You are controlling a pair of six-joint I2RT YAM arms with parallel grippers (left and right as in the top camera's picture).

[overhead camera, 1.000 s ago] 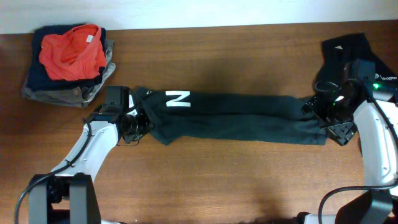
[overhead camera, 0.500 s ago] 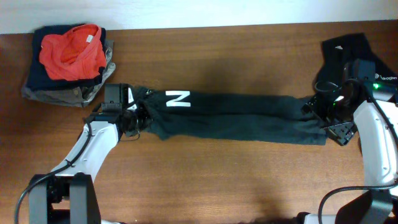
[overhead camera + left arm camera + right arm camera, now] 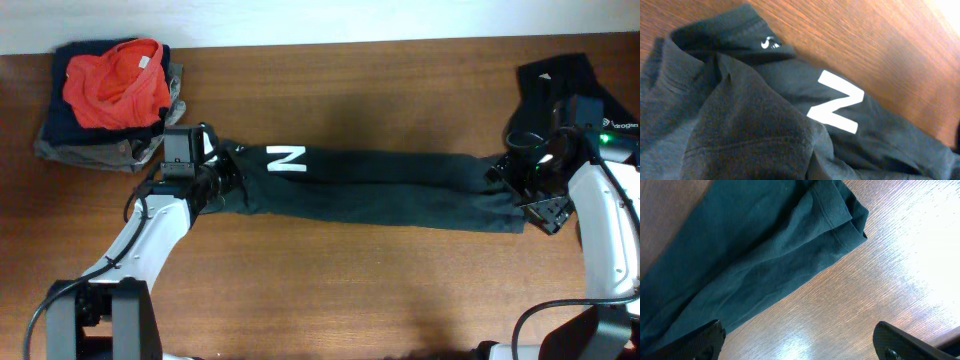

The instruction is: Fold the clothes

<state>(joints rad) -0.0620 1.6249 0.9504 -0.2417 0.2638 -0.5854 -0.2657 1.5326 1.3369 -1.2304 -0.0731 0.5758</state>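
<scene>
We see the black shirt [image 3: 400, 195] drawn into a long band across the middle of the table [image 3: 340, 300]. Its long axis runs left to right, with the collar and white N [image 3: 286, 158] pointing left. The left gripper [image 3: 212, 178] is clamped tight on the collar end. The right gripper [image 3: 518, 186] gapes wide at the hem end, gripping nothing.

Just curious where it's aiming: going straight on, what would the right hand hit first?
The right hand would likely meet the brown wooden table just beside the end of the long black shirt; depth unclear, maybe cloth first.
</scene>
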